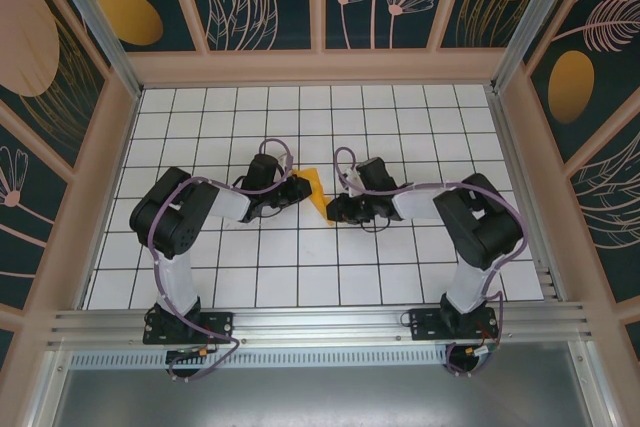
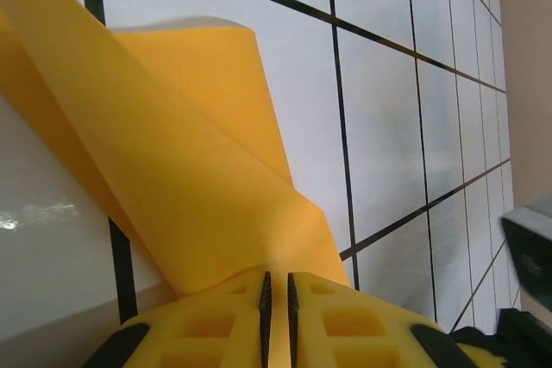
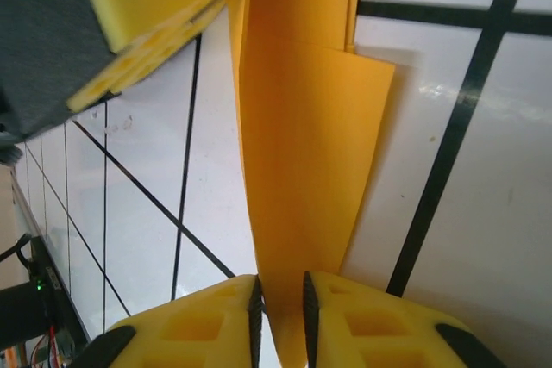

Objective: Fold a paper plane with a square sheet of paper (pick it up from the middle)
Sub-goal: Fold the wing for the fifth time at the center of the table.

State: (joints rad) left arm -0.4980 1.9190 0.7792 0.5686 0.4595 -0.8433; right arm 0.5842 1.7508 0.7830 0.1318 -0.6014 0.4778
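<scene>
The square sheet of paper [image 1: 316, 192], folded into a pointed wedge, sits at the middle of the tiled table [image 1: 400, 127], between both grippers. The left gripper [image 2: 277, 280] is partly open with one fold between its jaws. The right gripper [image 3: 280, 286] has narrowly parted jaws with the paper's edge between them; whether it grips the paper cannot be told.

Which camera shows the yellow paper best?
The left wrist camera: the paper looks big there, folds plain. The right wrist camera shows a long strip of it; the top camera, a tiny wedge.
</scene>
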